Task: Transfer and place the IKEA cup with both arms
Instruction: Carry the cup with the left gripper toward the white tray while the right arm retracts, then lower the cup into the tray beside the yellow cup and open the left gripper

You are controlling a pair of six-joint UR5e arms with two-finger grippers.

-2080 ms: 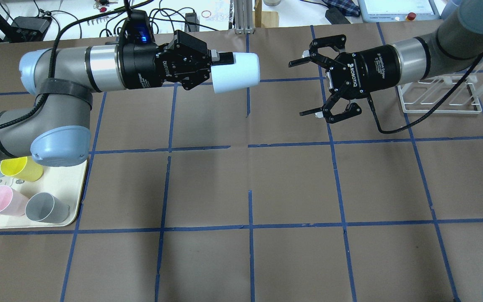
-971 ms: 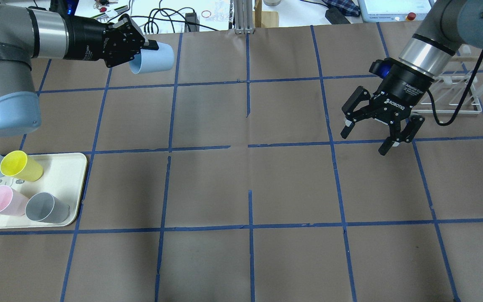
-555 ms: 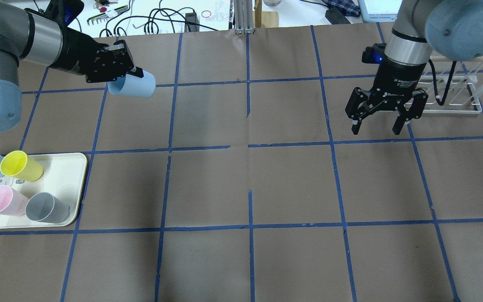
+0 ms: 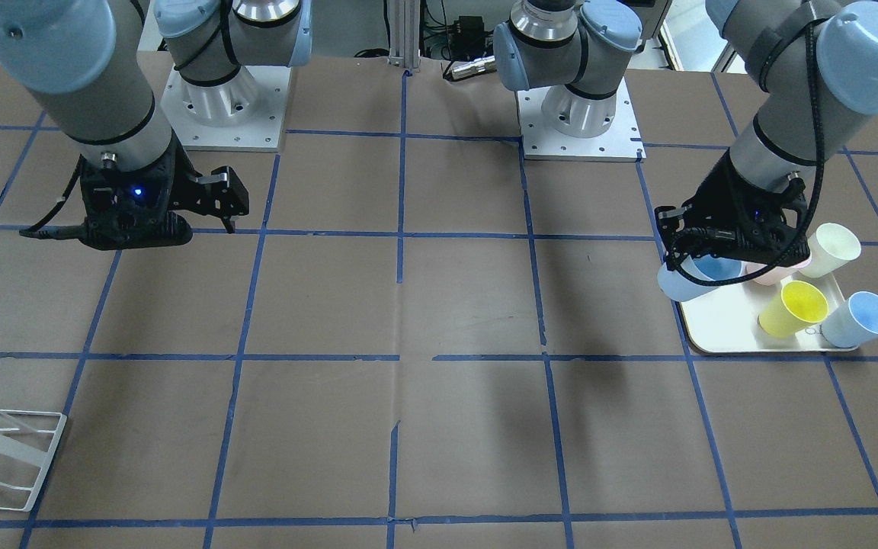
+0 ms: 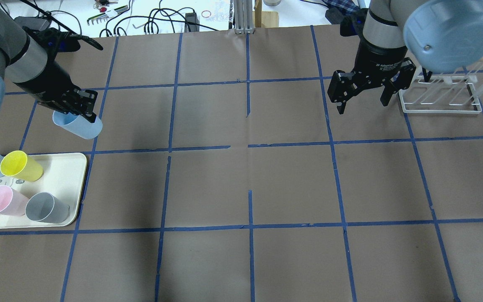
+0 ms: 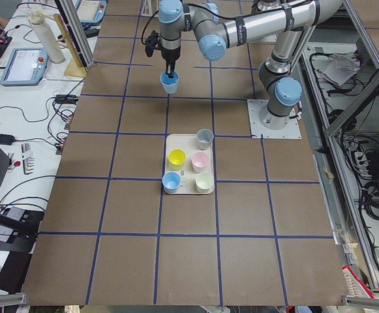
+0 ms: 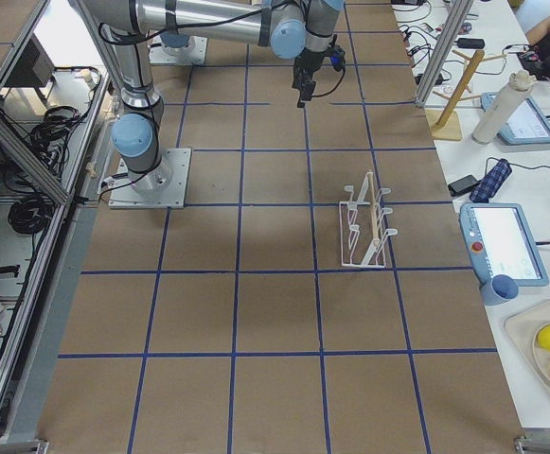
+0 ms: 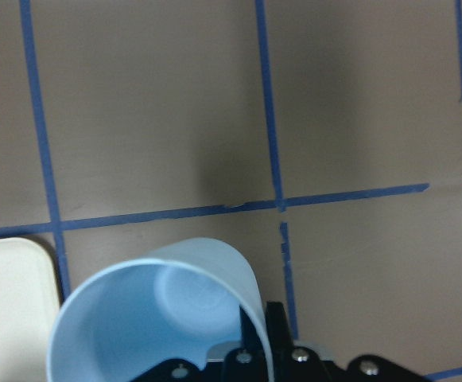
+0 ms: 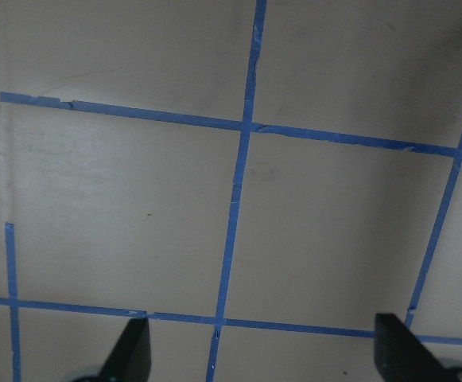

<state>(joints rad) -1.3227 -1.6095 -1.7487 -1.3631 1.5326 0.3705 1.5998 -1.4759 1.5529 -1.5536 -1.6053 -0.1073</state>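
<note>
overhead exterior, one ikea cup [image 5: 81,128] in left gripper [image 5: 78,110], five tray cups [image 5: 45,207]

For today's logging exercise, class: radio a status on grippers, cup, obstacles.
Left gripper shut on IKEA cup, near tray. Right gripper open, empty. Five other cups on tray.

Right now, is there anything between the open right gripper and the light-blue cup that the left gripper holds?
Nothing visible stands between them. The left gripper holds the IKEA cup above the table, and the right gripper hangs open beside the wire rack. Only brown paper with blue tape lines lies between.
</note>
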